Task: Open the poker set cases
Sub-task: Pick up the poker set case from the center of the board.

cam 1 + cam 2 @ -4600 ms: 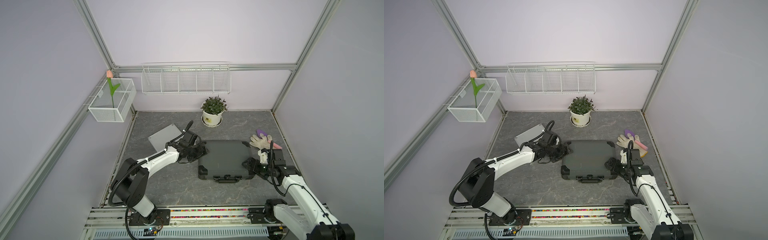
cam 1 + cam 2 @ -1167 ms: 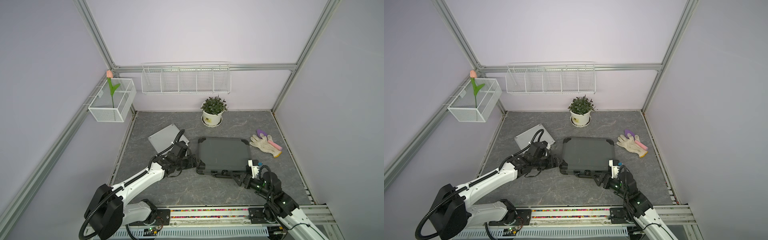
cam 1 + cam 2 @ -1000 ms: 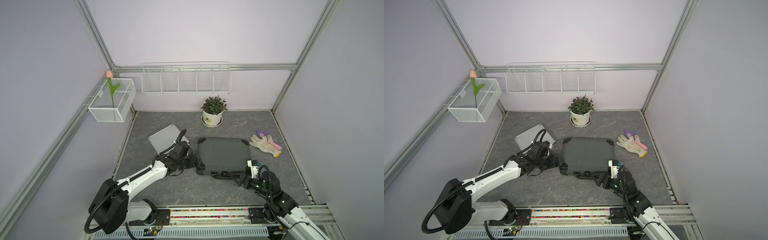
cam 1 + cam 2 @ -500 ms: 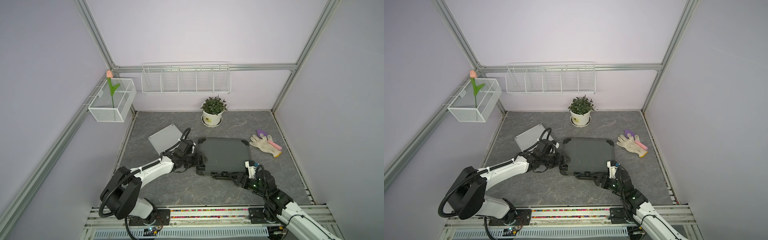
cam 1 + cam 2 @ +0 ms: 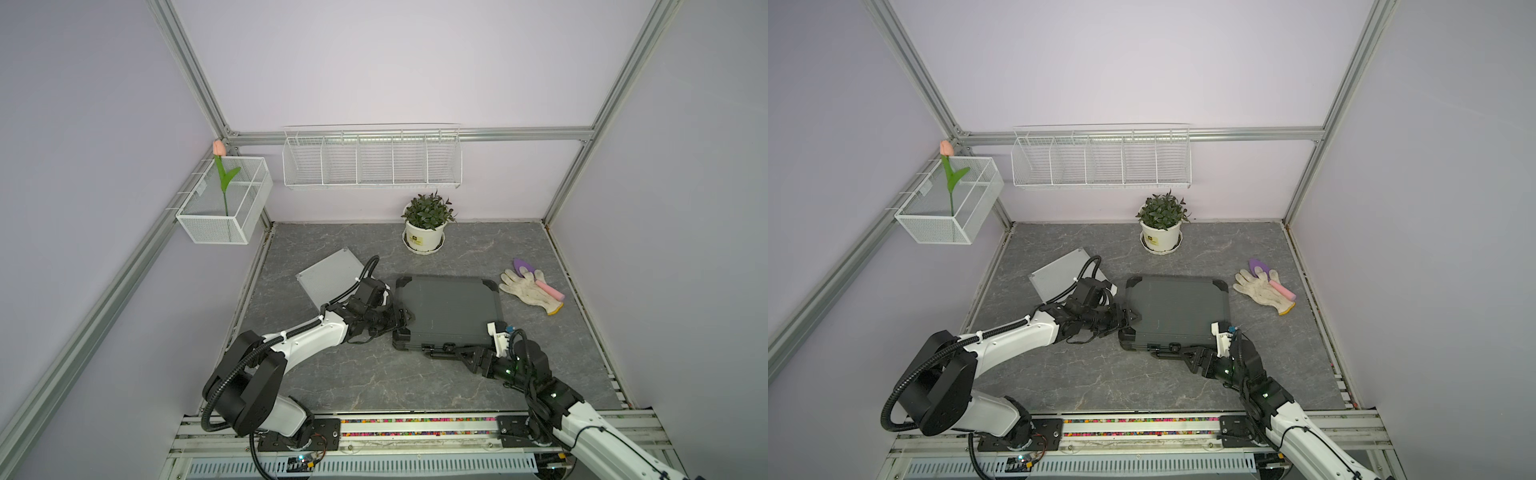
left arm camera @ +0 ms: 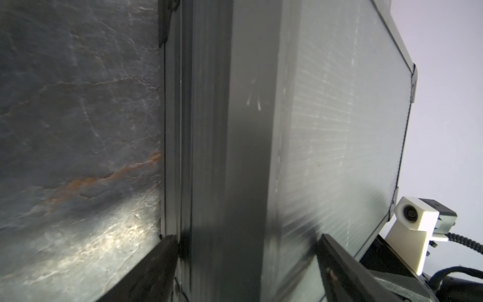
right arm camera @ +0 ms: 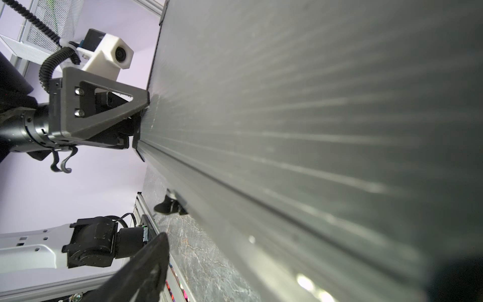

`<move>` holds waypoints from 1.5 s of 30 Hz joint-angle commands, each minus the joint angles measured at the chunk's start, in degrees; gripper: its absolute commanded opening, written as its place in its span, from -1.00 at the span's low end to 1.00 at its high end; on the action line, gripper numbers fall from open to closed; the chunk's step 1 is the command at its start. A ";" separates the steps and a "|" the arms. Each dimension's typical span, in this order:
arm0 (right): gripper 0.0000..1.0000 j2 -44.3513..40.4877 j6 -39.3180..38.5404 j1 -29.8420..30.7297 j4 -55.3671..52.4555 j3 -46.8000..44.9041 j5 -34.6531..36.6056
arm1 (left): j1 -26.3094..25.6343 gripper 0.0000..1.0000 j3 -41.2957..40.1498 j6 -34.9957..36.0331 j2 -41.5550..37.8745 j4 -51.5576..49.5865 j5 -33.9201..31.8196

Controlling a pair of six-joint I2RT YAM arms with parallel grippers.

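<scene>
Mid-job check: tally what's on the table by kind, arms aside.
Cases: 2, silver case and grey case
Potted plant: 1
Glove: 1
Trowel: 1
Total: 5

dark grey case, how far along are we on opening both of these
Done: nothing yet; the dark grey case and silver case both lie shut. In hand: left fingers straddle the dark grey case's side, and right fingers are at its front edge. Left: raise its lid, then open the silver case.
</scene>
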 commanded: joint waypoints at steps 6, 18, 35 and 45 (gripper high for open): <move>0.94 -1.16 1.86 0.18 0.31 -2.09 -5.54 | -3.32 0.68 -0.99 -3.21 2.30 3.64 5.50; 0.81 -16.59 3.54 0.15 -19.88 -1.46 -1.38 | -4.22 0.68 -2.19 -4.19 3.46 5.89 5.56; 0.51 -21.03 8.15 0.11 -31.35 -1.32 -2.37 | -4.28 0.68 -2.00 -2.43 2.19 3.23 3.46; 0.42 -23.20 9.28 0.04 -38.03 -1.53 -0.31 | -4.27 0.68 -2.20 -2.34 2.19 3.77 3.25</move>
